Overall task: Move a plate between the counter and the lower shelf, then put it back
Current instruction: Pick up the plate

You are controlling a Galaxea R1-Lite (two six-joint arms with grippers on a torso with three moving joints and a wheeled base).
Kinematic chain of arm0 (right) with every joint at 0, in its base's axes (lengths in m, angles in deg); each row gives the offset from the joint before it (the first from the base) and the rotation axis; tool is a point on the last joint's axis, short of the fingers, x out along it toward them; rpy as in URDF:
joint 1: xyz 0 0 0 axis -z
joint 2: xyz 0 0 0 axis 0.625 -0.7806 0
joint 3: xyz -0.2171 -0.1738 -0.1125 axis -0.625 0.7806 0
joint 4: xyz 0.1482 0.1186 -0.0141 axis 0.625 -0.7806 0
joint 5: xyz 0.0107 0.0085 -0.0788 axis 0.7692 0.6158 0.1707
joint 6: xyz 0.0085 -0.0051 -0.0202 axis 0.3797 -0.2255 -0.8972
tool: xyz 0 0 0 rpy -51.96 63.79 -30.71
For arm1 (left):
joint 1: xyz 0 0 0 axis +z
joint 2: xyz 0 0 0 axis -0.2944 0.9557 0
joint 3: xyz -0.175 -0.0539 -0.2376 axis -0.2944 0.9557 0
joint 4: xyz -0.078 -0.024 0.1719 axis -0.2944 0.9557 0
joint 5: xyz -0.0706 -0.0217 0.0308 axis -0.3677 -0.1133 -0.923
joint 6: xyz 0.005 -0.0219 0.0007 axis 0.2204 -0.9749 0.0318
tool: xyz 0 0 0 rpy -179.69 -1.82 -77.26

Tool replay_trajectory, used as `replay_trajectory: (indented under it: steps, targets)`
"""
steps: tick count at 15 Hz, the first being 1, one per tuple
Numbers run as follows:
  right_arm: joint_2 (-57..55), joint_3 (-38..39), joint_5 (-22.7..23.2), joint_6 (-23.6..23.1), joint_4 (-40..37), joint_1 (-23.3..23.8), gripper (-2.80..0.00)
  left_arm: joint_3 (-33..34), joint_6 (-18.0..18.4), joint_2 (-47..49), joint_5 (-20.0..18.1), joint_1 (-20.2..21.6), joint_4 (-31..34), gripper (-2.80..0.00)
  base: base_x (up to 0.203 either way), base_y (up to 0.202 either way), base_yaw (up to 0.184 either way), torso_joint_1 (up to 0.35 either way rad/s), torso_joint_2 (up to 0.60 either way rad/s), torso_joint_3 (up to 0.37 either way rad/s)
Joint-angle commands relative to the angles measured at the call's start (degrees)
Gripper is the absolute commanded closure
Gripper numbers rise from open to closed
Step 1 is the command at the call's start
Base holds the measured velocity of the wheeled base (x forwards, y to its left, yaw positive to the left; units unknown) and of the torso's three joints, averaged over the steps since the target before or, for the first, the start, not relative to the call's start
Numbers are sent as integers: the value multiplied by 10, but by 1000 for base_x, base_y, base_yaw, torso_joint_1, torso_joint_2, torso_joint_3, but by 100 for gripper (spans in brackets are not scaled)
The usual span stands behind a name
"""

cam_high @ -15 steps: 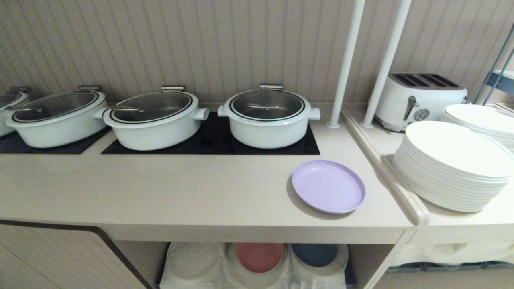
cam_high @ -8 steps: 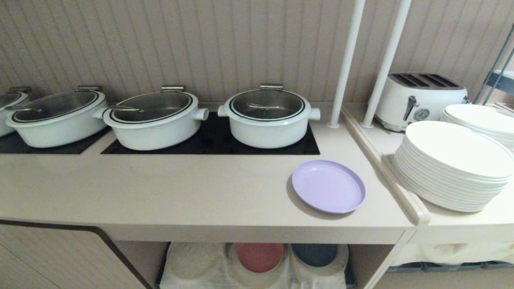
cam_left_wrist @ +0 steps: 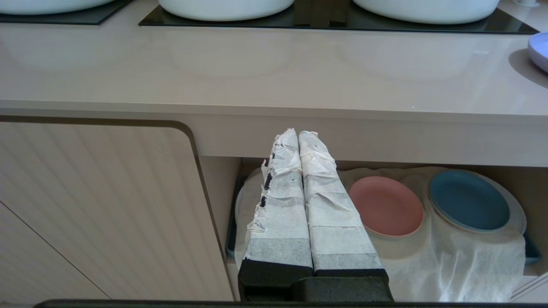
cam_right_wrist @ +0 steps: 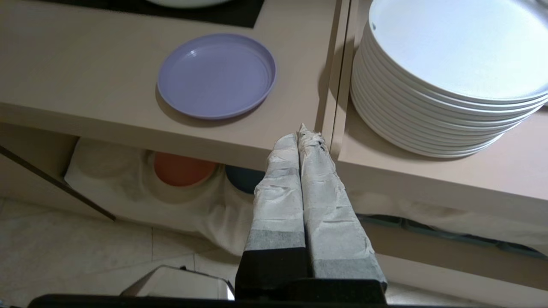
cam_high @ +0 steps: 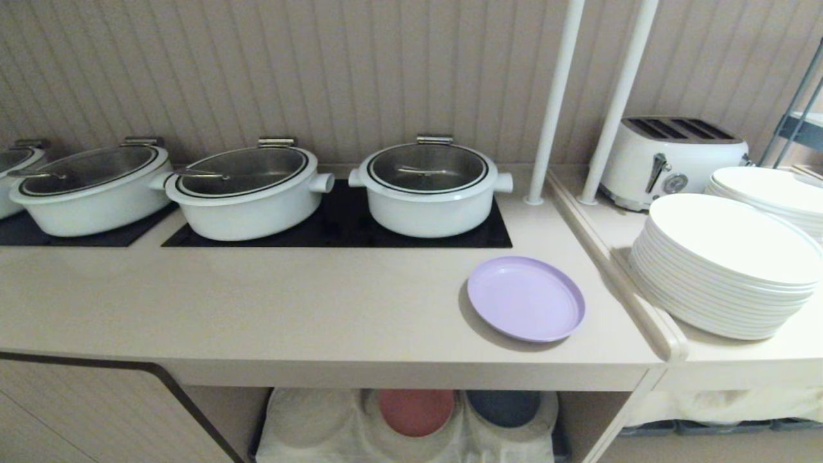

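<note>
Lilac plate (cam_high: 526,298) lies unmoved on the worktop (cam_high: 308,308), lower shelf (cam_left_wrist: 449,261) waiting below; right claw (cam_right_wrist: 302,134), fingers pressed together, hangs off its front edge, nothing grasped yet.

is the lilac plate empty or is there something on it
Empty. The plate lies flat on the counter, its bare inside showing in the head and right wrist views.

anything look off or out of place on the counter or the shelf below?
Nothing stands out. The lilac plate lies flat on the counter, clear of the edge. On the lower shelf the cloth is wrinkled, and the pink plate and blue plate lie flat and intact.
</note>
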Motion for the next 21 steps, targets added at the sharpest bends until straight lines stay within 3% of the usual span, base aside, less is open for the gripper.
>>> replay_trajectory:
  steps: [1, 8, 12, 14, 21]
  targets:
    - [-48, -21, 1, -7, -2, -1, 0, 0, 0, 1, 0, 0, -1, 0, 0, 0, 0, 0, 0, 0]
    - [-166, -72, 1, -16, -3, -4, 0, 0, 0, 1, 0, 0, 0, 0, 0, 0, 0, 0, 0, 0]
    - [-243, -83, 4, -126, -2, -2, 0, 0, 0, 1, 0, 0, -1, 0, 0, 0, 0, 0, 0, 0]
    - [-290, -105, 6, -147, -3, -3, 0, 0, 0, 1, 0, 0, 0, 0, 0, 0, 0, 0, 0, 0]
    - [-518, -306, -9, -147, -59, -57, 0, 0, 0, 1, 0, 0, 0, 0, 0, 0, 0, 0, 0, 0]
